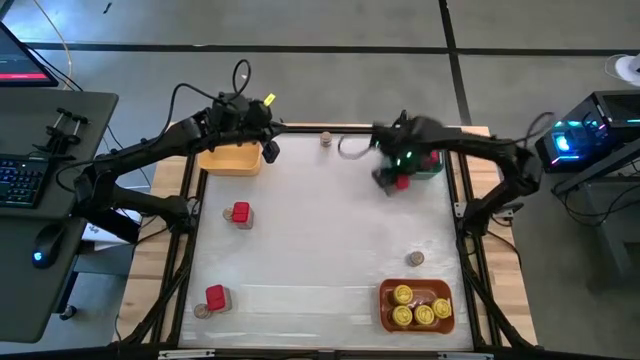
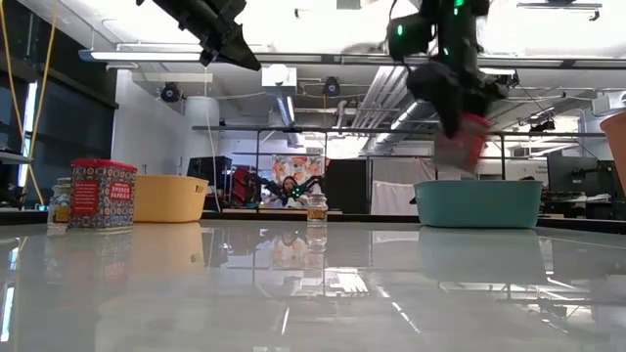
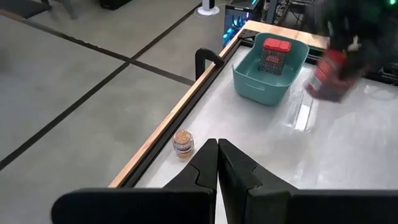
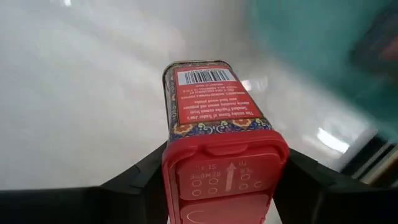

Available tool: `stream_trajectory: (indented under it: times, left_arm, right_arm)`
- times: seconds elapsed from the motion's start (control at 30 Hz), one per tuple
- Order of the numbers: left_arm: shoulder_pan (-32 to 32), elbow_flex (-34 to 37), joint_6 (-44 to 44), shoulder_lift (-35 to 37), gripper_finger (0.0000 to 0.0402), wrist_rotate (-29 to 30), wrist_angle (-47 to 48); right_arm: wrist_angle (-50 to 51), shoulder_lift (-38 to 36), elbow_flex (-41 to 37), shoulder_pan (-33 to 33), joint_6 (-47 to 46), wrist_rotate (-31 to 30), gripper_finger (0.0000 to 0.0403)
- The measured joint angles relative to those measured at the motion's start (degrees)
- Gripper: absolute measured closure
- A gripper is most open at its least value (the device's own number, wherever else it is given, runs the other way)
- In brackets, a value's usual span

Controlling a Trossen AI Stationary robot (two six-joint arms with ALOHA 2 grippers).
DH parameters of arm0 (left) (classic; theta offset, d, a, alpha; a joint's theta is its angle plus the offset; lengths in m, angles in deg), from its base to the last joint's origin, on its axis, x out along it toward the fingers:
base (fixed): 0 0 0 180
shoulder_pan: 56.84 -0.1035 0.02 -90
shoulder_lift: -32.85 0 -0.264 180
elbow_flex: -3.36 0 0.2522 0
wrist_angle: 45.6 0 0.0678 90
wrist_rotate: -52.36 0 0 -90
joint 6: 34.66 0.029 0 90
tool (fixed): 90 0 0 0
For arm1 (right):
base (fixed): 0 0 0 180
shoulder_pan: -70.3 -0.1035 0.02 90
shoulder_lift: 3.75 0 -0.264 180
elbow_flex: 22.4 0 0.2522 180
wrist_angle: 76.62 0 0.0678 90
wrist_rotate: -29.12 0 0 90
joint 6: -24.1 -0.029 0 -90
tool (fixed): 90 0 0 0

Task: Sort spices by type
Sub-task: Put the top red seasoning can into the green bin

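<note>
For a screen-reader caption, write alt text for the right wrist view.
A red spice tin with a barcode label and a red flip-top lid fills the view, held lid-first between the right pincer's two dark fingers above the pale tabletop. A blurred teal bin sits beyond it.

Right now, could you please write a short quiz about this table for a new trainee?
1. True or false: the right gripper holds a red tin.
2. What already stands inside the teal bin?
A. a yellow-lidded jar
B. a red tin
C. nothing
3. How many yellow-lidded jars lie in the orange bin?

Key: 1 true; 2 B; 3 four.
</note>
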Motion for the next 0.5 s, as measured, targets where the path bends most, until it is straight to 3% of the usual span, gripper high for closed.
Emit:
stream_trajectory:
  times: [0.17,0.5]
  left_arm:
    - [-0.02,0.00,0.02,0.00,0.0401,0.01,-1.60]
    - [-0.02,0.00,0.07,0.00,0.0401,0.00,-2.14]
  right_arm:
    - [3.28,-0.86,8.29,8.07,1.38,-11.29,0.0195]
    - [-0.52,3.99,1.61,24.54,5.93,-7.27,0.0195]
